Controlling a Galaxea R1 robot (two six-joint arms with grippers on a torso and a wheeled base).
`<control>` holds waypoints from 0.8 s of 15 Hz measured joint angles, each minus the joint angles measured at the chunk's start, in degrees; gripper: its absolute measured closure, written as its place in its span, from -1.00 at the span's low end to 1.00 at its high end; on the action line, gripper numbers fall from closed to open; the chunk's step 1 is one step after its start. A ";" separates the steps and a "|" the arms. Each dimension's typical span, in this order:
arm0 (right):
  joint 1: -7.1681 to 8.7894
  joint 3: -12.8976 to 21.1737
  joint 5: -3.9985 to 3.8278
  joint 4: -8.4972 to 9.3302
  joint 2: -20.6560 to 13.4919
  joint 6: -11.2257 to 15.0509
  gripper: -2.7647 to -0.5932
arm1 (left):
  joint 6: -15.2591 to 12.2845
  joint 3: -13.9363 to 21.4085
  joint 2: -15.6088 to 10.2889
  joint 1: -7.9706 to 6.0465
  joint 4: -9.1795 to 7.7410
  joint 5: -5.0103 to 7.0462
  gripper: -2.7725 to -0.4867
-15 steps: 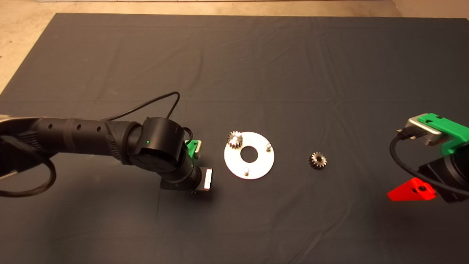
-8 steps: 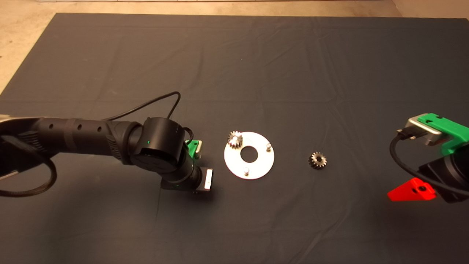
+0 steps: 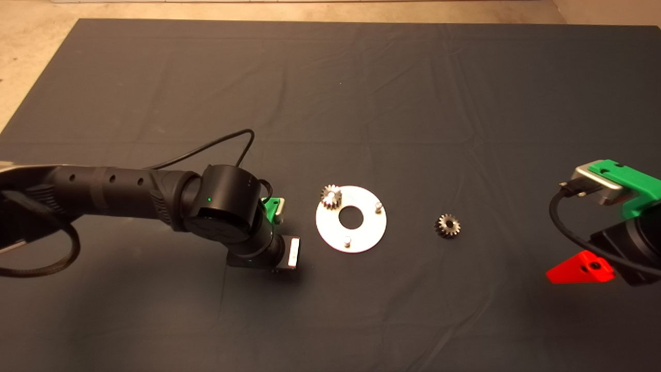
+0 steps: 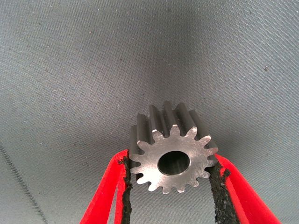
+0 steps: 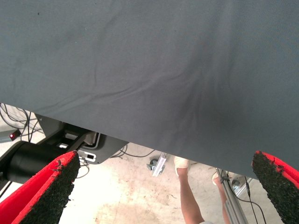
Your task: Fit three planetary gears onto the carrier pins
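Head view: the silver disc (image 3: 351,219) lies mid-mat with one planetary gear (image 3: 331,196) seated on the pin at its 10 o'clock; the pins at 2 o'clock (image 3: 378,206) and 6 o'clock (image 3: 347,241) stand bare. A loose gear (image 3: 447,226) lies on the mat at the disc's 3 o'clock. The left arm sits at the disc's 9 o'clock; the right pincer (image 3: 581,268) waits at the lower right edge.

Left wrist view: the left pincer (image 4: 172,179) is clenched on a third gear (image 4: 171,147), bright steel, bore showing, pads on its teeth. Such a toothed grip could let it tilt or slip, and a tilted bore would jam on a pin.

Right wrist view: the right pincer is released, holding nothing, above the mat's edge; a person's leg (image 5: 189,196) shows beyond.
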 joint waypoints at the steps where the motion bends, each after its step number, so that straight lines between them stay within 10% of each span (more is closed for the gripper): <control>1: 0.00 0.00 0.00 0.00 0.00 0.00 -0.99 | 0.00 0.00 0.01 -0.01 0.00 0.00 0.62; 7: 0.00 0.00 0.02 0.00 0.00 0.00 -0.99 | -0.02 -0.53 1.24 -0.82 -1.94 0.07 0.63; 12: 0.00 0.00 -0.02 0.00 -0.13 0.00 -0.99 | -0.05 -0.59 4.48 -6.19 -6.97 0.05 0.65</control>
